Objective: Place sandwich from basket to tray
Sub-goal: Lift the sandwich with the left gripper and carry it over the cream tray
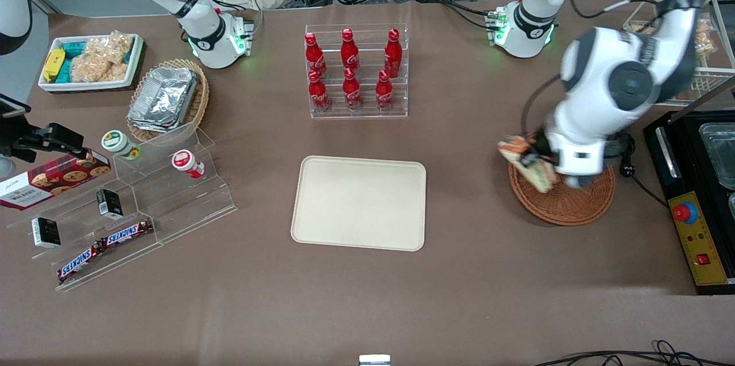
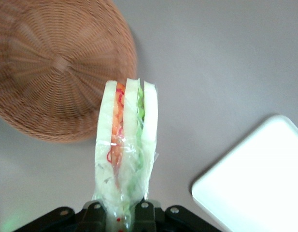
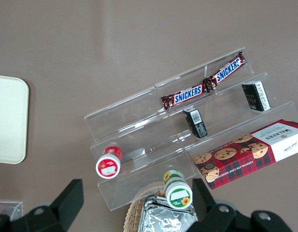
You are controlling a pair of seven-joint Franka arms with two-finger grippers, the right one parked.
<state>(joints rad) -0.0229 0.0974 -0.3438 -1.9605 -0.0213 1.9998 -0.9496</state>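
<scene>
Clear-wrapped sandwich (image 2: 125,140) clamped in pincer (image 2: 120,215) above basket (image 2: 52,67), fingertips hidden.

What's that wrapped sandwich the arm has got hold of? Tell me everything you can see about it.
The sandwich is a wedge in clear, crinkled wrap: three pale bread slices with orange and red filling in one gap, green in the other. The gripper is shut on one end of it, so it hangs lifted clear of the basket, touching nothing else. The tray lies nearby, bare.
</scene>
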